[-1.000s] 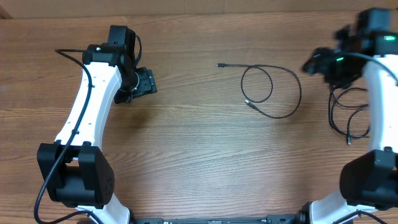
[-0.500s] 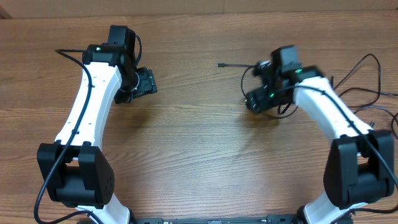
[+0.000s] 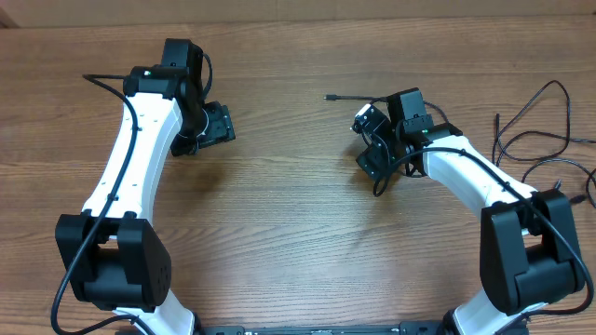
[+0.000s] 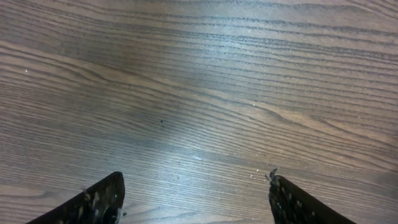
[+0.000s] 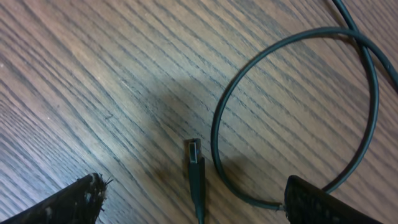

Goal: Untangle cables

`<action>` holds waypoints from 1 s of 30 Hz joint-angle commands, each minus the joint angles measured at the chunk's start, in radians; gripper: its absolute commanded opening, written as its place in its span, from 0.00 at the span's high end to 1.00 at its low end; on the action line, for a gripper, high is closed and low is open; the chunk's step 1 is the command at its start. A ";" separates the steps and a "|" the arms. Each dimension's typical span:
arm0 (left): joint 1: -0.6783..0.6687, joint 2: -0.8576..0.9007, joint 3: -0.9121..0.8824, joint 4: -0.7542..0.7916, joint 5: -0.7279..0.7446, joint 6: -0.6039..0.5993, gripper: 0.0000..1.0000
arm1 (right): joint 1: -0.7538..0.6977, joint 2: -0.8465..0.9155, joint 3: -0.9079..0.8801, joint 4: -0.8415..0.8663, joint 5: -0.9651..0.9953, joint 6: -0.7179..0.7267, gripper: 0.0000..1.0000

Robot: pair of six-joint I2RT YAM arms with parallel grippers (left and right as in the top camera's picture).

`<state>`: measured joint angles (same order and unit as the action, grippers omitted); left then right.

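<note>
One thin black cable lies at centre right of the table, its plug end (image 3: 329,97) pointing left and its loop mostly hidden under my right gripper (image 3: 366,140). In the right wrist view the open right gripper (image 5: 199,202) hovers low over this cable's other plug (image 5: 195,160), with the loop (image 5: 219,112) curving between the fingers; nothing is held. A second black cable (image 3: 533,104) sprawls loosely at the far right edge. My left gripper (image 3: 216,123) is open and empty at the back left, and the left wrist view (image 4: 196,199) shows only bare wood.
The table is brown wood grain (image 3: 279,233). The white right arm (image 3: 475,177) stretches across the right side between the two cables. The left arm (image 3: 130,158) stands along the left side.
My right arm has swung from the far right edge to the looped cable at centre right and settled over it. The second cable now lies spread at the far right. The left arm is still.
</note>
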<state>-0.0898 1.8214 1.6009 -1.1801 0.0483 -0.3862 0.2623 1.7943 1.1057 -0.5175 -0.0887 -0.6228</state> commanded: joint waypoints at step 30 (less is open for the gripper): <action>-0.003 -0.011 0.011 -0.014 0.005 -0.003 0.26 | -0.003 0.130 -0.004 0.012 0.037 0.278 0.82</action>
<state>-0.0898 1.8214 1.6009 -1.1900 0.0483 -0.3862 0.2619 1.8919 1.1061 -0.5083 -0.0948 -0.4450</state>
